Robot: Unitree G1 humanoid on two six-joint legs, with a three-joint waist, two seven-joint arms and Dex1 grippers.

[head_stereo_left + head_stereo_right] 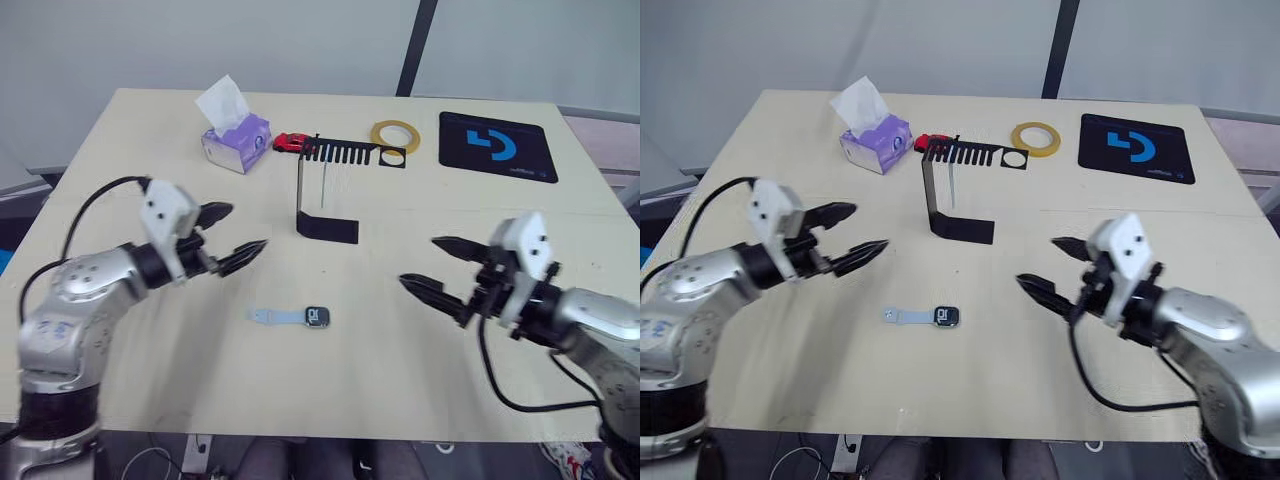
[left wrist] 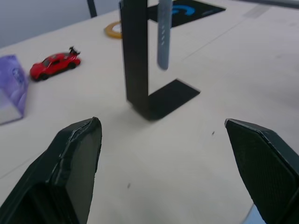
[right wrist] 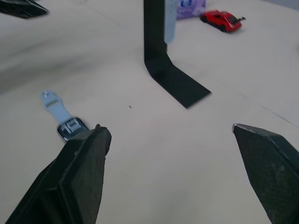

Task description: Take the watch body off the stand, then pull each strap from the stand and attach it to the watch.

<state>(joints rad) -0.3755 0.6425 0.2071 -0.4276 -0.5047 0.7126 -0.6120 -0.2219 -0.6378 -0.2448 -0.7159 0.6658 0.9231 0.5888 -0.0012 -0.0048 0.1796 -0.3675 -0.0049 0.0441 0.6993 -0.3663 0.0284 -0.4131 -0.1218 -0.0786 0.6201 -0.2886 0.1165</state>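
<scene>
The watch body (image 1: 318, 317) lies flat on the table's front middle, with one pale blue-grey strap (image 1: 270, 316) lying against its left side. The black stand (image 1: 301, 190) rises behind it, and a second strap (image 2: 164, 32) hangs from its comb-toothed top bar (image 1: 350, 155). My left gripper (image 1: 247, 227) hovers open to the left of the stand's foot, nothing between its fingers. My right gripper (image 1: 418, 261) hangs open to the right of the watch, also holding nothing. In the right wrist view the watch body (image 3: 71, 127) shows just beyond one finger.
A purple tissue box (image 1: 236, 140) and a red toy car (image 1: 292, 142) sit at the back left of the stand. A yellow tape ring (image 1: 395, 135) and a black mat with a blue logo (image 1: 497, 146) lie at the back right.
</scene>
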